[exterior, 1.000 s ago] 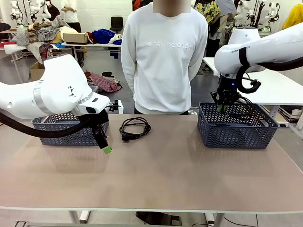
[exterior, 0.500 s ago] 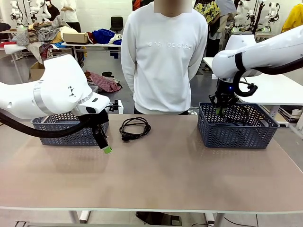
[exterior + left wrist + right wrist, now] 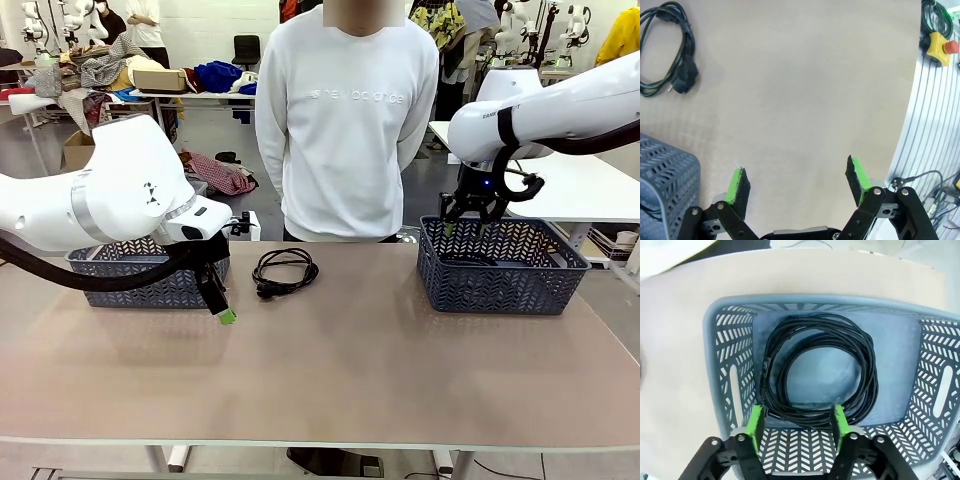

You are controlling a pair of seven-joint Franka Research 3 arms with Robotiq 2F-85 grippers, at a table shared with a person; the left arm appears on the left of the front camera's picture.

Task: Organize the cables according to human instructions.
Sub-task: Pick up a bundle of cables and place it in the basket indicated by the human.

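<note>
A thin black power cord wound into a loose round coil [image 3: 820, 367] was seen lying flat on the floor of a grey perforated plastic basket [image 3: 715, 365], which was set at the robot's right end of the beige tabletop [image 3: 350, 380]. The right gripper [image 3: 796, 422] was held above this basket, close to one of its walls. Its green pads were parted and nothing was gripped between them, the coil lying below and clear of the fingers.

A second coiled black cord with a plug end [image 3: 284, 271] was laid on the bare tabletop between the two baskets, nearer a second grey perforated basket [image 3: 140, 285] at the left end, and in front of a person in a white sweatshirt [image 3: 345, 120] who was stood at the far side.

The left gripper [image 3: 797, 180] was pointed down at the table just beside the left basket. Its jaws were spread wide and nothing was held; the second cord was well apart from it.
</note>
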